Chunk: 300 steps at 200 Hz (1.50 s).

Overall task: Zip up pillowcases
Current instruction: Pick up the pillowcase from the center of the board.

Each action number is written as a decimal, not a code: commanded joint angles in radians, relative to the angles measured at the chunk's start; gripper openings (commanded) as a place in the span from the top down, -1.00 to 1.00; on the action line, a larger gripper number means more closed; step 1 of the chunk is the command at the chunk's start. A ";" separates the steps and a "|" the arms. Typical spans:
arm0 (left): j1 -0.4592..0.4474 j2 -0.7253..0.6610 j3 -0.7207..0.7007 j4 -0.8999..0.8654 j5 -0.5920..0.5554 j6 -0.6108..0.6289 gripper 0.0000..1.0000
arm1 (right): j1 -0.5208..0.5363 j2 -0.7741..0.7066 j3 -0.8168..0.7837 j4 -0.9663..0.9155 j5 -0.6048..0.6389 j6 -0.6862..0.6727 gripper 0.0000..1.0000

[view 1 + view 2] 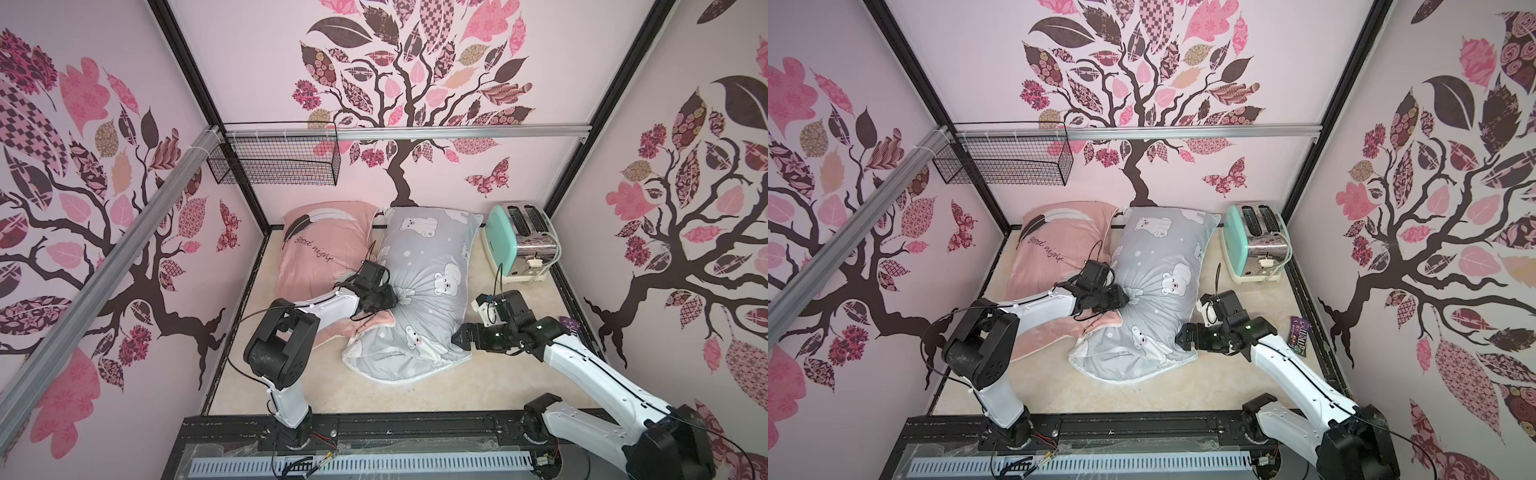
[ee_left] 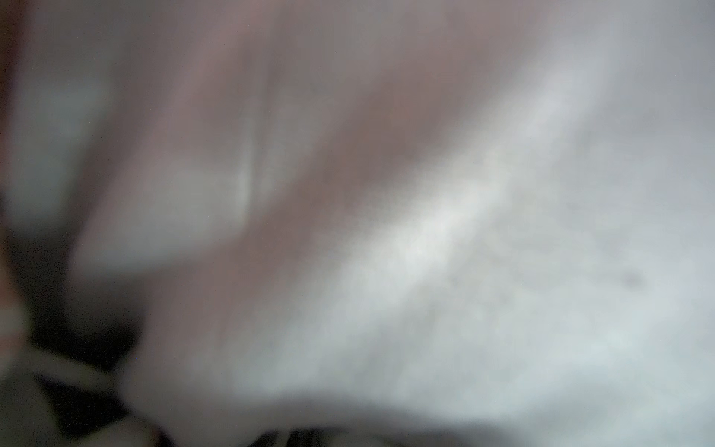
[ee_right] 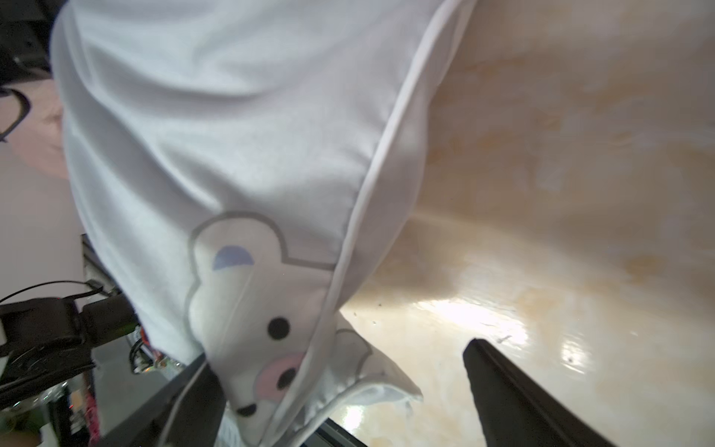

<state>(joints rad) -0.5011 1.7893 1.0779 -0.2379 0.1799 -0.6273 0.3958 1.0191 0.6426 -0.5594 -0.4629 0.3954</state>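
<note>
Grey polar-bear fabric pillowcase (image 1: 428,257) lies on beige counter (image 1: 415,392), overlapping pink feather-print pillowcase (image 1: 316,257). Left end effector (image 1: 397,297) pinches bunched grey cloth mid-side; right end effector (image 1: 456,337) gapes wide at near corner. Zip pull unseen: tension the hem, locate pull before closing.

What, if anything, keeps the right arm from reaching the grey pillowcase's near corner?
Probably nothing, so yes. The right end effector is open right beside the grey pillowcase. In the right wrist view, the pillowcase's piped corner lies between the fingers, with nothing else intervening.
</note>
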 commanded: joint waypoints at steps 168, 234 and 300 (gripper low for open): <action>0.105 0.114 0.025 -0.043 -0.106 0.072 0.24 | 0.008 -0.088 -0.208 0.232 -0.322 0.162 -0.42; 0.106 0.088 0.018 -0.049 -0.104 0.071 0.22 | 0.024 -0.104 -0.255 0.305 -0.316 0.248 0.42; 0.094 -0.293 -0.027 -0.271 -0.146 0.126 -0.41 | 0.024 -0.136 -0.232 0.290 -0.318 0.253 1.00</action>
<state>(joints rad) -0.4370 1.6451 1.0718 -0.3809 0.2058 -0.5468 0.4164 0.8825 0.3927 -0.2878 -0.7540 0.6304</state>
